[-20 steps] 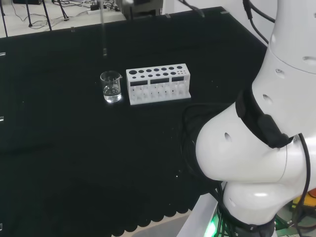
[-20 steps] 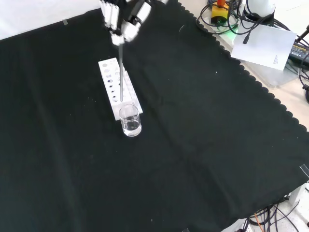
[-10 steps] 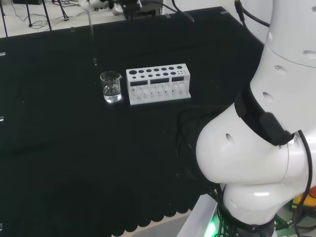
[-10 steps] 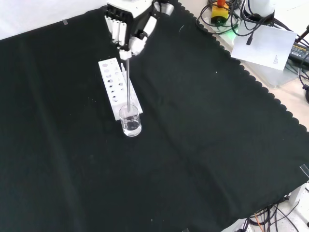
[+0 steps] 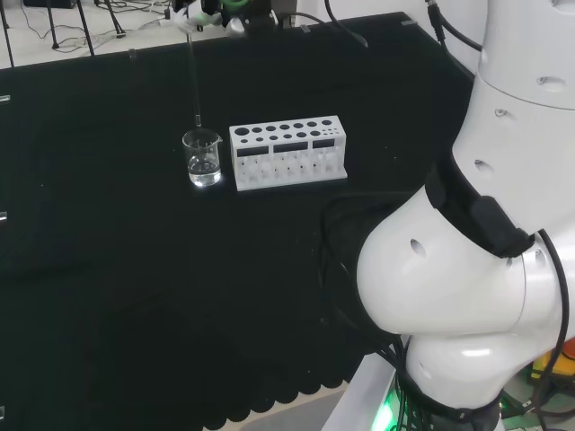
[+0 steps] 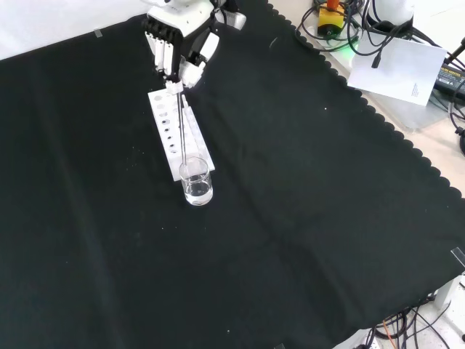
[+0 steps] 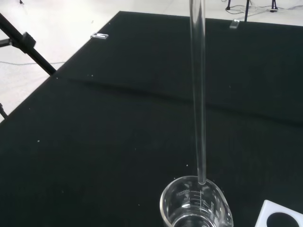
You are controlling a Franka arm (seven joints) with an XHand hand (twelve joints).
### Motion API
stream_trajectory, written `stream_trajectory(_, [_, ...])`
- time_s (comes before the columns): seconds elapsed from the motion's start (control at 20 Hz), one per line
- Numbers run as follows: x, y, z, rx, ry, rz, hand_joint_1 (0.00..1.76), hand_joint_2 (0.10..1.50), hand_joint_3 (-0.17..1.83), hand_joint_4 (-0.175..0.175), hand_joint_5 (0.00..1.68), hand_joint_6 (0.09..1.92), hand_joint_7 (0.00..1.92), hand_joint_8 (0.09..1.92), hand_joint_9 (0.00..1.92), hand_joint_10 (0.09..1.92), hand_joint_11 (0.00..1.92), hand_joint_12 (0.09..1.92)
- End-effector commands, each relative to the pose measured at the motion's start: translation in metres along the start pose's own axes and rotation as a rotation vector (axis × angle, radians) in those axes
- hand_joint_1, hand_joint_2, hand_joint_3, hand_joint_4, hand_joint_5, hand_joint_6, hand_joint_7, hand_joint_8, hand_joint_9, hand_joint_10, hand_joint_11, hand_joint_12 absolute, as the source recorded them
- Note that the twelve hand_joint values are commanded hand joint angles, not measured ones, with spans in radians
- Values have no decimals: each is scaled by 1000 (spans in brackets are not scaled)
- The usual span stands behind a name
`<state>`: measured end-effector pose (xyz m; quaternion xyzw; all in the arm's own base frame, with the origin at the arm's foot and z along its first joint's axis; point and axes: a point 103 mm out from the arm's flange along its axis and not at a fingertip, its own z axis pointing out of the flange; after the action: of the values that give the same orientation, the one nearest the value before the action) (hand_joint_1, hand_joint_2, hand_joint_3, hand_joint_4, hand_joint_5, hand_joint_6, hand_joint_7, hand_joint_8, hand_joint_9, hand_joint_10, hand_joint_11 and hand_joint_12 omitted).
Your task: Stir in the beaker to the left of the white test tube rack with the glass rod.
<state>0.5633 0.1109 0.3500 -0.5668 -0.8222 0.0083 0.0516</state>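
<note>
A small clear beaker [image 5: 203, 158] [image 6: 196, 181] [image 7: 195, 207] with a little clear liquid stands on the black cloth next to the white test tube rack [image 5: 287, 153] [image 6: 176, 134], at its left end in the head view. The hand [image 6: 176, 45] [image 5: 205, 9] hangs high above the rack's far end in the front view, its fingers curled on the top of a long glass rod [image 5: 193, 76] [image 6: 184, 131] [image 7: 199, 90]. The rod hangs nearly upright. Its lower tip is just above the beaker's rim, over the mouth in the wrist view.
The rack's holes look empty. White arm links [image 5: 476, 251] fill the head view's right. Papers and cables [image 6: 392, 51] lie past the cloth's scalloped edge at the front view's upper right. Black stand legs [image 7: 23, 42] rise beyond the cloth's far edge.
The hand has carried the rod lower; its tip, earlier above and to the left of the beaker in the head view, now hangs just over the beaker's mouth.
</note>
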Motion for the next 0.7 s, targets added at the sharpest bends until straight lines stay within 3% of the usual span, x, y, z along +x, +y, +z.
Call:
stream_trajectory(0.05, [-2,0,7,13,-6,7,1308,1117,-175,-175,1279,206,1143,1075,1518,941,1624,483])
stream_trajectory(0.7, [6,9,48,71,-13,-1,1308,1116,-175,-175,1285,194,1145,1071,1521,939,1627,480])
